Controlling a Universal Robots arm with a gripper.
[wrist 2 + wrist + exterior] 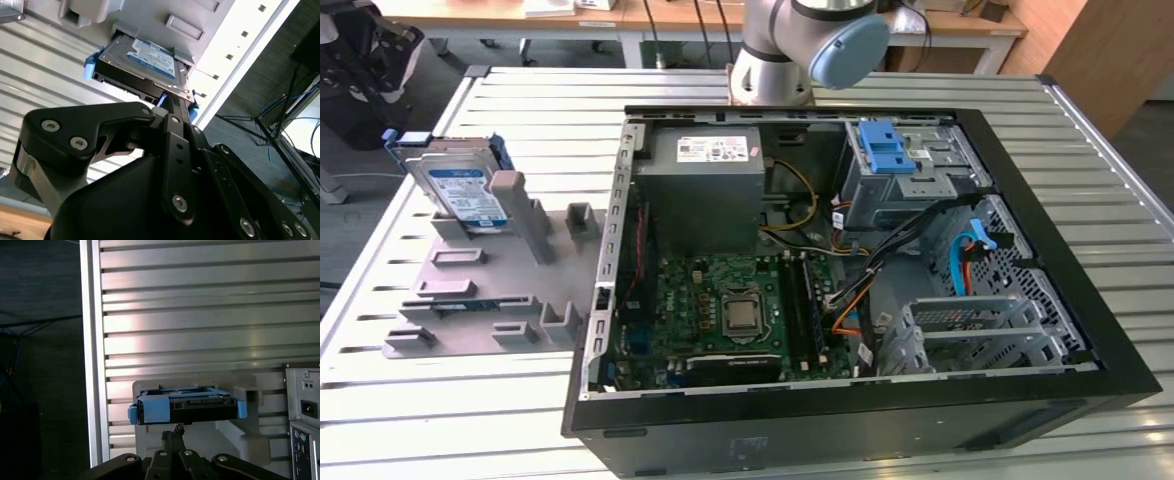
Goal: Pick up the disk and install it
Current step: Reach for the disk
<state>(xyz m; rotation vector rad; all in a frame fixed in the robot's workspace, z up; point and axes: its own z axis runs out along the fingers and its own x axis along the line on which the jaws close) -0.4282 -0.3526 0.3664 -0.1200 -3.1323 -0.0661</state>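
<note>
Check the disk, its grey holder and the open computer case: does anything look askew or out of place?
Nothing stands out. The disk stands on edge in its slot in the grey holder, to the exterior view's left of the open computer case. The gripper is close to the disk, not gripping it.

Of the disk (460, 195) we lose the lower part inside the grey holder (467, 290) around it. Well apart from the disk, the arm (767, 70) runs off the exterior view's upper edge.
</note>
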